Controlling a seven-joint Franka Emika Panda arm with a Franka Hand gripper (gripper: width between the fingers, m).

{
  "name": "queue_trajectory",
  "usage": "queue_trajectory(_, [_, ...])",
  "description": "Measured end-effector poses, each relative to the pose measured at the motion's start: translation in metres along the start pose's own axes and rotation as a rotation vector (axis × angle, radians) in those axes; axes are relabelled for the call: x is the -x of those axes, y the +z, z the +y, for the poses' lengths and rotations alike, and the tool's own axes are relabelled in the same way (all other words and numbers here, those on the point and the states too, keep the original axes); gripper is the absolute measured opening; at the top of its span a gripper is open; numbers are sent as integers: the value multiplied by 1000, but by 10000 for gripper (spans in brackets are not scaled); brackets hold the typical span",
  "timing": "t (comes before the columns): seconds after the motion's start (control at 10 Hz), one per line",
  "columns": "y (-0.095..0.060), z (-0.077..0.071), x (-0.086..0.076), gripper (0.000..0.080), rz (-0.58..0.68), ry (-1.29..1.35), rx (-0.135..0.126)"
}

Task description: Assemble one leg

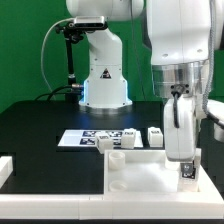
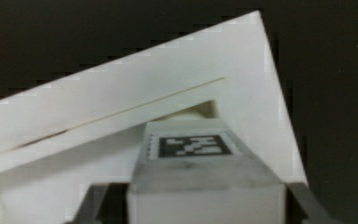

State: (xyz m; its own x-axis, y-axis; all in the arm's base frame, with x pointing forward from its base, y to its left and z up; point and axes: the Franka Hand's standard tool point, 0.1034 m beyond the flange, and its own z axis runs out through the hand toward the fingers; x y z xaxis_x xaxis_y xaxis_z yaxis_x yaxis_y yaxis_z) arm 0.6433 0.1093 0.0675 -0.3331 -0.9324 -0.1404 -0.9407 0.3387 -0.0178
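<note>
Leg: a white post (image 1: pixel 186 160) held upright in the pincer (image 1: pixel 184 140), long axis vertical, tag on its lower face; in the wrist view the tagged face (image 2: pixel 195 146) shows between the two dark fingers.
Leg to pincer: directly below and between the fingers, so the post extends straight down from the pincer.
Leg to panel: its lower end is at or just above the white panel (image 1: pixel 140 178), near the corner on the exterior view's right; the wrist view shows the panel's corner (image 2: pixel 176 85) just past the leg's end. I cannot tell whether the end touches the panel or has entered any hole.
Key relation: the leg's vertical axis over that corner; the coming move, as I judge it, is to open the fingers and let go of the leg.
Pincer: narrowly set, fingers (image 2: pixel 105 205) pressed on opposite sides of the leg, gripping it.
Other legs: several alike (image 1: pixel 155 133) lie on the black bench (image 1: pixel 40 125) beyond the panel, beside the marker board (image 1: pixel 85 137), well apart from the pincer.
Risk: a tilted post would jam at the corner.
</note>
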Motion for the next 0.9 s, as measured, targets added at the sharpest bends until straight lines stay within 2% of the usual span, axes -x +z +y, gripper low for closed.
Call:
queue_trajectory(0.2, [1, 0, 0, 298, 1, -5, 0])
queue_trajectory(0.3, [1, 0, 0, 471, 1, -8, -2])
queue_trajectory(0.4, [0, -1, 0, 608, -1, -14, -4])
queue_trajectory(0.5, [-11, -5, 4, 637, -11, -46, -17])
queue_trajectory(0.7, [-44, -12, 13, 647, -40, -105, -54])
queue_trajectory(0.9, [-44, -13, 13, 648, -40, -108, -56])
